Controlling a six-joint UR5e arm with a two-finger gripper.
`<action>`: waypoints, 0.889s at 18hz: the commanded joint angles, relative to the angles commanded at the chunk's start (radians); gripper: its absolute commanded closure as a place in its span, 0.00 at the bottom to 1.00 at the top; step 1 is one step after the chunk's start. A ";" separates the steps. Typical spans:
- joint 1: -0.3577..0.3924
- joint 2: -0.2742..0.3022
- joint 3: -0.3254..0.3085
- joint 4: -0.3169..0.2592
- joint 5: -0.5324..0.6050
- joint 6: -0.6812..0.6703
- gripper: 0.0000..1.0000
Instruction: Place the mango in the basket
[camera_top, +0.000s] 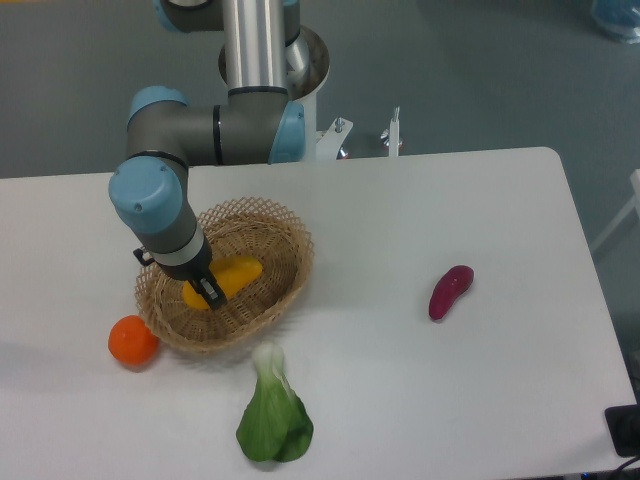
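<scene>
From the fixed camera, the mango (232, 277) lies inside the basket (285, 225), on the woven floor and angled from lower left to upper right. The fingers (208, 291) are down at its lower-left end, dark tips against the yellow skin; they seem to sit on either side of that end, but whether they are clamped on the fruit or have let go I cannot tell from this angle. Judging by its look, the mango is smooth and fairly firm, with some weight and a skin likely to slide under pressure, so a hold across its narrower width near the middle would be steadier than one at a tapering end. The basket is probably light and may shift if nudged. On the tabletop (420, 390), an orange (133, 340) sits touching or just beside the basket's left rim, a leafy green vegetable (273, 420) lies in front, and a purple-red vegetable (450, 291) rests well apart to the right.
</scene>
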 joint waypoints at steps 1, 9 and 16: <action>0.000 0.000 0.000 -0.002 0.000 0.002 0.24; 0.026 0.009 -0.002 0.066 -0.011 -0.037 0.00; 0.159 0.077 -0.037 0.123 -0.026 -0.212 0.00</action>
